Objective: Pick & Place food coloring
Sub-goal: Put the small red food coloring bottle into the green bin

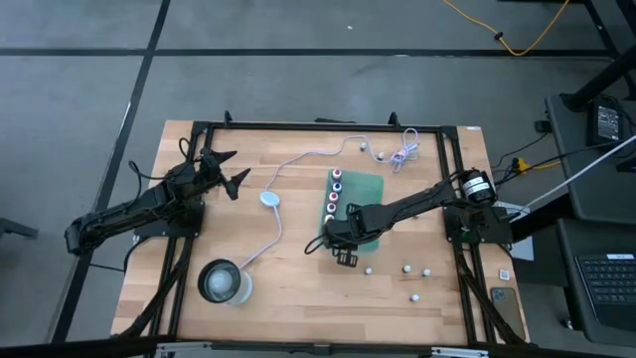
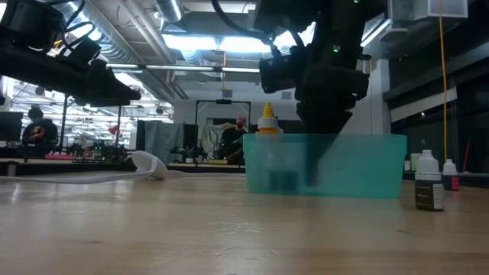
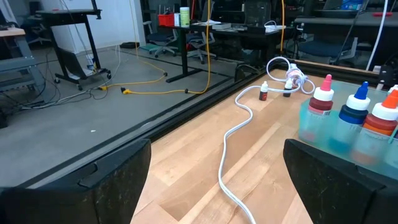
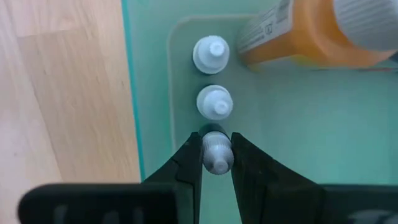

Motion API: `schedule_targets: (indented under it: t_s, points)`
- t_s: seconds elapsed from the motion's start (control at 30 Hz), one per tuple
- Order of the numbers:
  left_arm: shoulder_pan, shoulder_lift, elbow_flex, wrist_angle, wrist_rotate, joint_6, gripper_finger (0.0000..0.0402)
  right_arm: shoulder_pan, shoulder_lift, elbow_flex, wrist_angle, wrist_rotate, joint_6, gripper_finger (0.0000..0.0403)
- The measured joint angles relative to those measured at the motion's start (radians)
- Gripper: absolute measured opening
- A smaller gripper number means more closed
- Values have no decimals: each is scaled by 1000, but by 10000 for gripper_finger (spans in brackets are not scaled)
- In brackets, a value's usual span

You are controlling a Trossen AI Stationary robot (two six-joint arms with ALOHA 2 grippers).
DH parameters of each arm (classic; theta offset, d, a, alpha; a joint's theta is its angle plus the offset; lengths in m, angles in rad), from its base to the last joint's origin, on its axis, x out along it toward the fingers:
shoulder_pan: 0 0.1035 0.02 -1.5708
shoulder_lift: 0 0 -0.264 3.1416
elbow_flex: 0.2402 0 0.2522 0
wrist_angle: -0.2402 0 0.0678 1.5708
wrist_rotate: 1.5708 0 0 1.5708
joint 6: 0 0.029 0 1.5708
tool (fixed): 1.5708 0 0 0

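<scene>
A green see-through tray [image 1: 363,194] on the wooden table holds several large bottles [image 1: 335,189] and two tiny white-capped food coloring bottles [image 4: 214,101] standing in a row by its wall. My right gripper [image 4: 216,142] reaches down into the tray [image 4: 292,124] and is shut on a third tiny bottle [image 4: 216,155]. More tiny bottles [image 1: 405,268] stand loose on the table in front of the tray and to its front right. My left gripper [image 1: 227,171] waits open at the table's left, holding nothing. My right gripper pinches the tiny bottle's white cap end [image 4: 217,163] between its two fingers, one on either side. The fingers come from above, pointing steeply down into the tray. The bottle stands upright in line with the two others; whether its base rests on the tray floor is hidden.
A pale-blue puck [image 1: 269,198] on a white cable lies left of the tray. A clear round glass container [image 1: 224,281] stands near the front left. Two small bottles [image 1: 363,146] and a cable bundle [image 1: 402,154] lie at the far edge. A large orange bottle [image 4: 311,31] stands close beside the gripper.
</scene>
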Motion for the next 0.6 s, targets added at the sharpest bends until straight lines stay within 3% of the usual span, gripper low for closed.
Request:
schedule_targets:
  t_s: [0.17,0.4,0.6]
  points:
    - [0,0,0,0,0,0,361,0,0,0,8,-20,-1,68]
    - [0,0,0,0,0,0,361,-1,0,0,12,-26,0,116]
    - [0,0,0,0,0,0,361,0,0,0,13,-30,-1,121]
